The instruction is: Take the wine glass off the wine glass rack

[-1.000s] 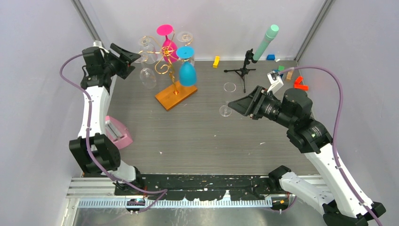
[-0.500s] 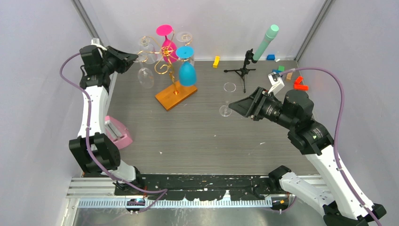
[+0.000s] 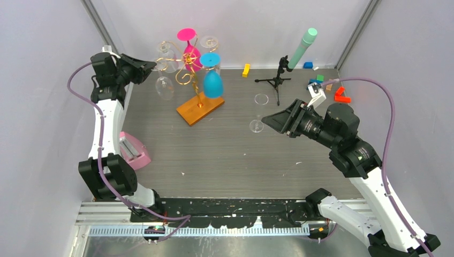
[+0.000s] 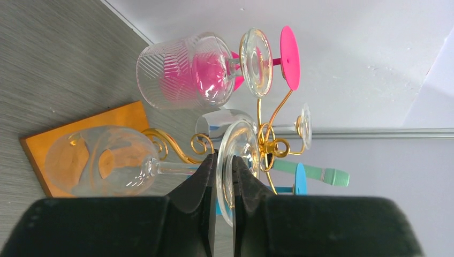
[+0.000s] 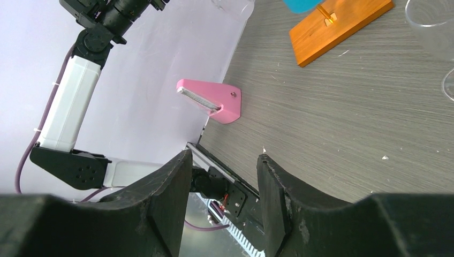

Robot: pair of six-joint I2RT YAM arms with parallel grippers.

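The left gripper (image 4: 225, 166) was clamped on the foot of a clear wine glass (image 4: 99, 166) hanging just beyond it on the wine glass rack (image 3: 199, 110). Grasp seemingly made; next, the foot needed easing free of the rack

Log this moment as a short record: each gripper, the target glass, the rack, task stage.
left gripper: shut on the foot of the clear wine glass
right gripper: open, holding nothing
wine glass rack: upright; blue glass and pink glass also hanging
stage: glass gripped, not yet off the rack
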